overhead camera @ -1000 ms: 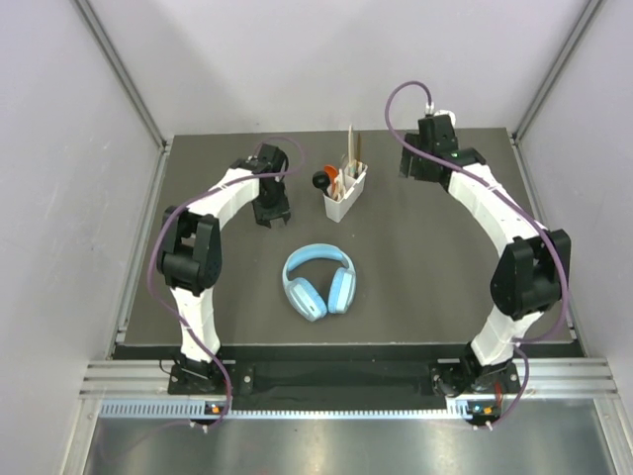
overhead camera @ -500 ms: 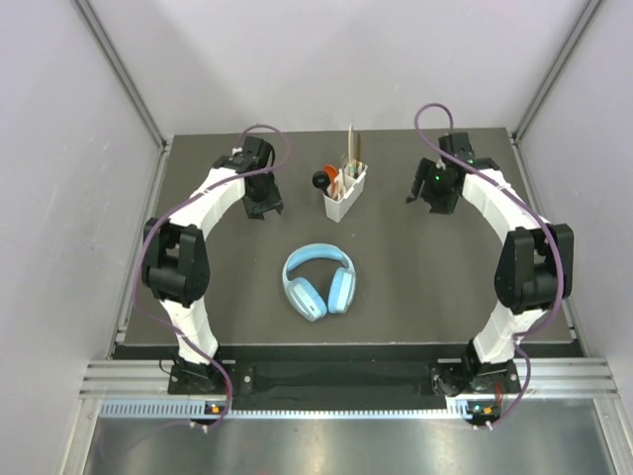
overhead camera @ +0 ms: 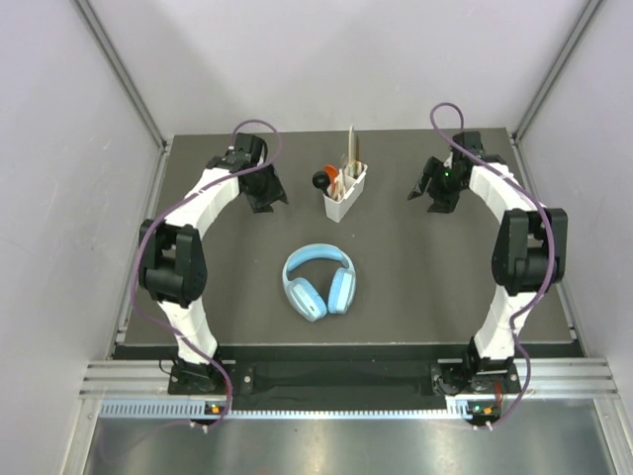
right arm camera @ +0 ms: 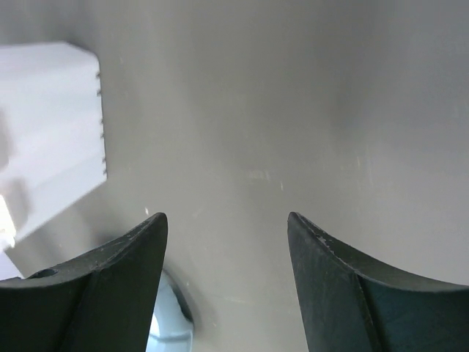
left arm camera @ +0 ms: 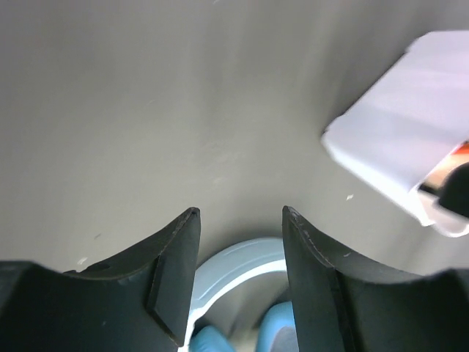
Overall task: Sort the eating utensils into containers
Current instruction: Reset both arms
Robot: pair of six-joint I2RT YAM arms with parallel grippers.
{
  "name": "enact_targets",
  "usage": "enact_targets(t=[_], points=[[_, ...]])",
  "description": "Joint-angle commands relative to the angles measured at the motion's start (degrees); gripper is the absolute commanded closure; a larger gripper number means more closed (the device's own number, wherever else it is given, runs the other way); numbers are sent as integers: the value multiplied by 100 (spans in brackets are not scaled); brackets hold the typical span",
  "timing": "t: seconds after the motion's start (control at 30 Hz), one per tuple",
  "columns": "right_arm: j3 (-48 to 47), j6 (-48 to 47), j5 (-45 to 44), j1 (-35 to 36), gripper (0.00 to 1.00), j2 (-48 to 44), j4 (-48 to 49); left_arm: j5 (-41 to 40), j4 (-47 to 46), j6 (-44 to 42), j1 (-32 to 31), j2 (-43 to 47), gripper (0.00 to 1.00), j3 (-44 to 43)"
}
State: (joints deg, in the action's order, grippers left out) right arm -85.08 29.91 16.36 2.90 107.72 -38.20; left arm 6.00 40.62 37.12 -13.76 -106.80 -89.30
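The white caddy [overhead camera: 345,194] stands at the back middle of the dark table, with utensils standing in it: a wooden-handled knife [overhead camera: 353,148], an orange-red spoon [overhead camera: 331,175] and a black scoop spoon [overhead camera: 320,181]. My left gripper [overhead camera: 268,197] hangs to the left of the caddy, open and holding nothing. In the left wrist view the left gripper [left arm camera: 240,213] has part of the headphones in view between its fingers and the caddy [left arm camera: 399,158] off to the right. To the right of the caddy my right gripper [overhead camera: 434,193] is also open and holding nothing. The right wrist view shows the right gripper [right arm camera: 227,216] over bare table, with the caddy [right arm camera: 47,132] at the left.
Light-blue headphones [overhead camera: 318,281] lie in the middle of the table, nearer than the caddy; parts of the headphones [left arm camera: 234,268] show behind the left fingers, and the headphones [right arm camera: 170,323] peek by the right ones. Grey walls enclose the table on three sides.
Both arms have swung outward from the caddy. The left wrist has drawn back and left. The right gripper has moved nearer, turning to face the caddy, its jaws slightly narrower.
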Motion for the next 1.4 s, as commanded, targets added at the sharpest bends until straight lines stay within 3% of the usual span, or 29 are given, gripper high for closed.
enact_targets(t=[0.0,0.13,0.27,0.33,0.43,0.97,1.17,1.37], points=[[-807,5,332,44,35,819,233,542,-870,268,48,-419,46,-237],[-1378,691,517,185,44,1512,602,1042,-1345,488,75,-1122,46,-711],[-2406,710,413,562,45,2129,349,1588,-1355,647,49,-2149,48,-1816],[-2985,674,298,791,45,2453,146,1685,-1399,682,40,-2353,48,-2073],[-3138,928,473,914,45,2692,312,1904,-1600,814,40,-2582,48,-2268],[-2830,982,772,1257,45,2719,638,3310,-2049,647,-671,-2064,48,-1257],[-2734,903,799,1424,45,2596,576,3224,-1716,366,-786,-1634,48,-836],[-1978,841,702,1600,45,2087,533,2688,-1522,252,-778,-1291,48,-554]])
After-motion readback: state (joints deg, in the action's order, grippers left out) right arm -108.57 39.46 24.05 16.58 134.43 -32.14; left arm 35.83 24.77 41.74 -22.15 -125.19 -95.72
